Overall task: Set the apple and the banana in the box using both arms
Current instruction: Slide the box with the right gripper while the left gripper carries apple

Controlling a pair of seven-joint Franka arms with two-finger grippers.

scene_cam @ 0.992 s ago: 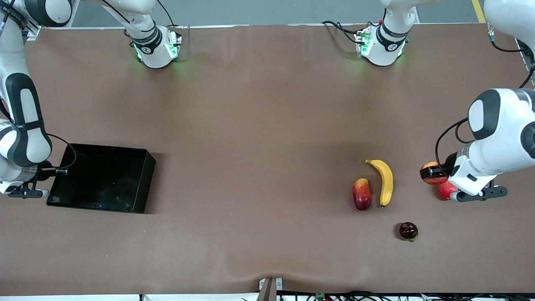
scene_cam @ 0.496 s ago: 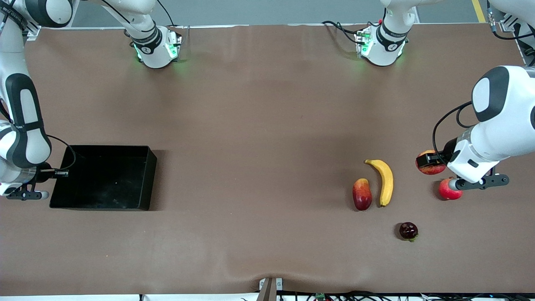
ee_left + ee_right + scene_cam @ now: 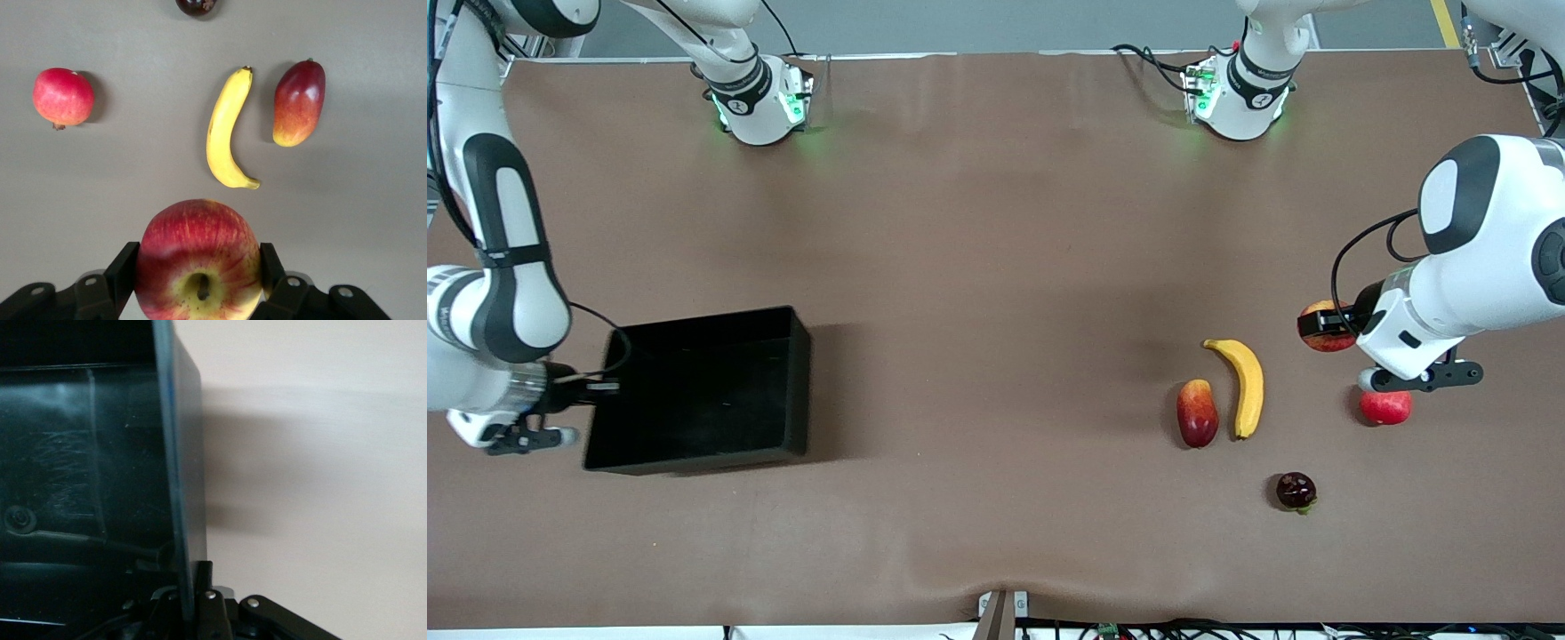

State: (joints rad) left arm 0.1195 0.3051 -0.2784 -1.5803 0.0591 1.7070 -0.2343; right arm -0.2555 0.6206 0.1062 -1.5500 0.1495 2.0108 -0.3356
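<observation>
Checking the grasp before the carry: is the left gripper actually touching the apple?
Touching. The left wrist view shows the left gripper with a finger pressed flat against each side of the apple, with no gap showing.

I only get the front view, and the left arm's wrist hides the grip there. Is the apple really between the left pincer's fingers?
Observer: Yes. The left wrist view shows the apple squeezed between both fingers of the left pincer.
Operator: Which way is it turned?
Observer: Its stem dimple faces the wrist camera.
Operator: And the right pincer?
Observer: In the right wrist view, the right pincer is shut on the box, pinching the top of one side wall.
</observation>
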